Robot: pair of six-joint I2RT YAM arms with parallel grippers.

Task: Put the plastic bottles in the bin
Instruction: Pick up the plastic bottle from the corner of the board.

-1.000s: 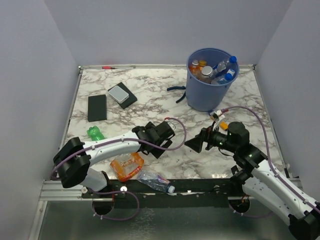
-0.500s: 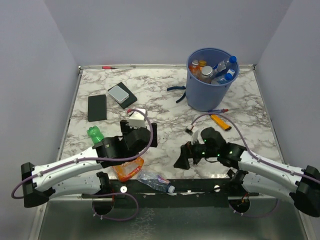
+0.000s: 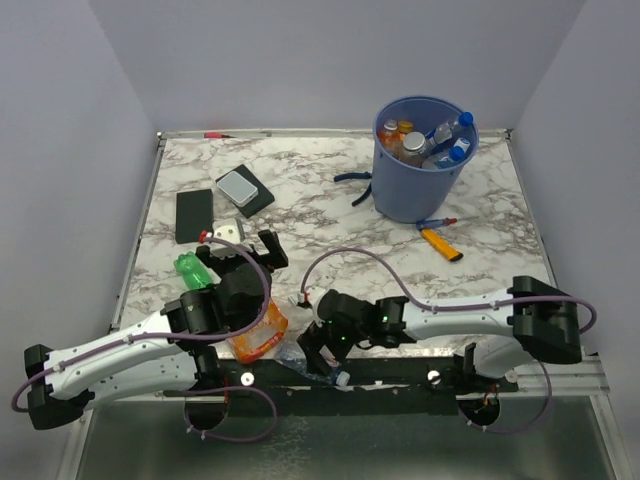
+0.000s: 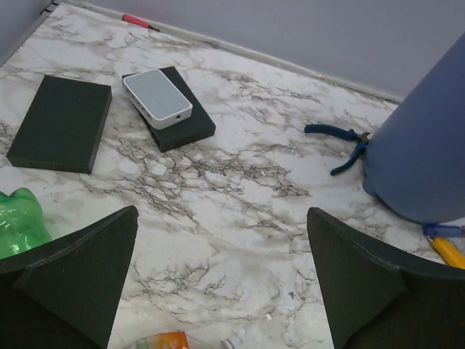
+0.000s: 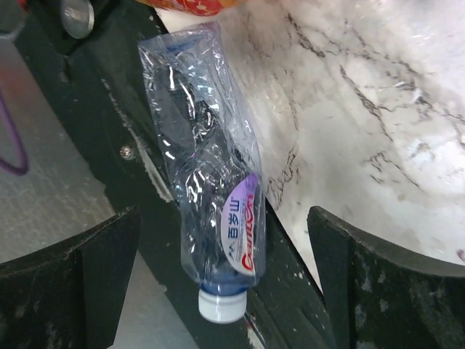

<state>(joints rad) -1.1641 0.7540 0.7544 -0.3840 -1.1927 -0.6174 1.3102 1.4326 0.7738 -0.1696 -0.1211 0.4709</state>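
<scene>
- Marble table (image 3: 330, 205): bin (image 3: 405, 190) stands at the far right, several bottles (image 3: 440, 135) already inside.
- Jaws spread, right gripper (image 5: 225, 240) hangs over a crushed clear bottle (image 5: 207, 167) at the near edge, arm stretched low leftward.
- Next move, likely: drop, close on the body.
- Empty and spread, left gripper (image 4: 221, 276) hovers near green bottle (image 4: 18, 222) and orange bottle (image 3: 255, 332).

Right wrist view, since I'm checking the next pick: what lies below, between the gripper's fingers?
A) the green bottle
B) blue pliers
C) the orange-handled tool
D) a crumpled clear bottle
D: a crumpled clear bottle with a purple label and pale cap lies across the near edge of the table, framed by the open right gripper, not gripped.
</scene>
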